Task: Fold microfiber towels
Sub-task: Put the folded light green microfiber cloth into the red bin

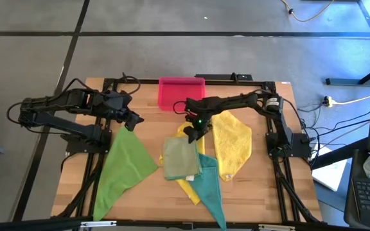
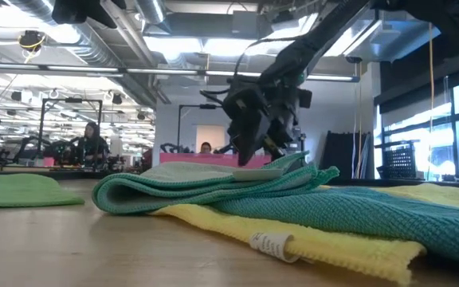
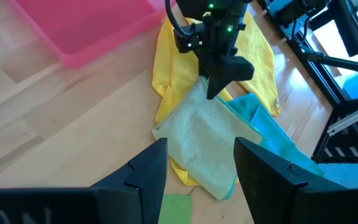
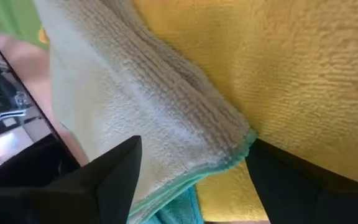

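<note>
The pale olive towel point(image 1: 180, 158) lies folded on a yellow towel point(image 1: 188, 186) and the teal towel point(image 1: 211, 189) in the table's middle. It also shows in the low view point(image 2: 205, 177). My right gripper point(image 1: 194, 131) is open just over its far edge. In the right wrist view its fingers point(image 4: 107, 177) stand on either side of the towel's folded corner point(image 4: 219, 140). The bright green towel point(image 1: 124, 167) lies spread at the left. My left gripper point(image 1: 133, 119) is open above its far corner point(image 3: 176, 208). A second yellow towel point(image 1: 232, 144) lies spread at the right.
The pink tray point(image 1: 182, 92) stands at the table's far edge, behind both grippers. Bare wood shows at the near left and near right corners. In the low view, people sit in the room far behind the table.
</note>
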Action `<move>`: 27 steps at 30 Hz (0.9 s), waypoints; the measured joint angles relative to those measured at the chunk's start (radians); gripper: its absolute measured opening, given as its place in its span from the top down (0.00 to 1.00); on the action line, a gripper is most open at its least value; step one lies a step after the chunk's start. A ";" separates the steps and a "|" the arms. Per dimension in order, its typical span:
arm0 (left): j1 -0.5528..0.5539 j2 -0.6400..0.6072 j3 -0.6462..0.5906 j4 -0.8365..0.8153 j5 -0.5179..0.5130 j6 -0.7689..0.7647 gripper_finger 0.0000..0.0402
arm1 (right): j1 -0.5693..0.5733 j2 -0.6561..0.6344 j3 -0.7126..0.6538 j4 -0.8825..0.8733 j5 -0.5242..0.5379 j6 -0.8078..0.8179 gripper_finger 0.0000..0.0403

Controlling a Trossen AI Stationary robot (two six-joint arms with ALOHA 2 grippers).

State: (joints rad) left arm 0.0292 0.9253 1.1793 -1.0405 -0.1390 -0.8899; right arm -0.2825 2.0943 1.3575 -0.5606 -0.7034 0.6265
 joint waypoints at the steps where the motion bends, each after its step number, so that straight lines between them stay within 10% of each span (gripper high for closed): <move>1: 0.000 0.000 0.000 0.000 0.000 -0.002 0.56 | 0.000 0.000 0.000 0.002 0.004 -0.001 0.29; 27: 0.000 0.000 0.000 0.001 -0.020 -0.077 0.56 | 0.005 -0.055 0.001 0.020 -0.031 -0.094 0.29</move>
State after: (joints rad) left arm 0.0294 0.9253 1.1793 -1.0397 -0.1590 -0.9670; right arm -0.2771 2.0393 1.3586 -0.5404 -0.7339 0.5321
